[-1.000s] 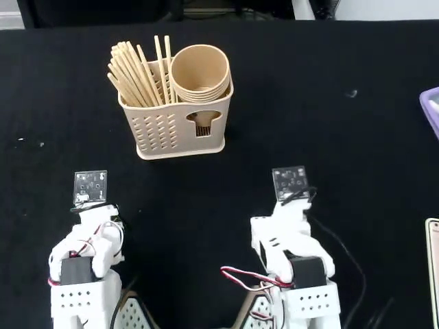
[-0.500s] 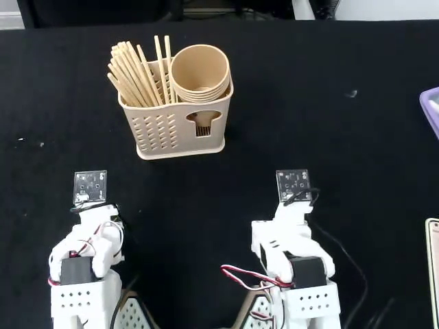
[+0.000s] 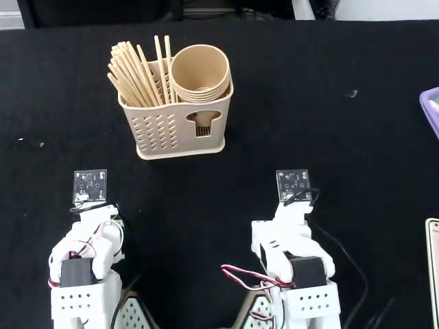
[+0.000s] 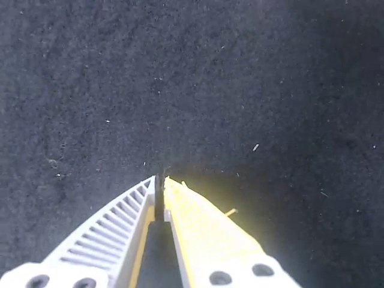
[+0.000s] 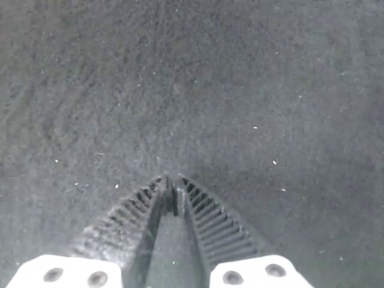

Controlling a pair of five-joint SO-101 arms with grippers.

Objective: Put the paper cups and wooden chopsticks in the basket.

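Observation:
A beige perforated basket [image 3: 180,130] stands on the black table at the upper left. Several wooden chopsticks [image 3: 136,74] lean in its left half, and stacked paper cups [image 3: 200,72] sit in its right half. Both arms are folded back at the near edge, well short of the basket. My left gripper [image 4: 161,180] is shut over bare black cloth with nothing in it. Over the same cloth my right gripper [image 5: 173,179] is also shut and holds nothing.
A purple object [image 3: 431,106] pokes in at the right edge, and a pale flat object [image 3: 433,264] lies at the lower right edge. Black cloth covers the table between the arms and the basket.
The right arm drew back slightly toward its base between the earliest frame and now. The left arm and the basket stayed put.

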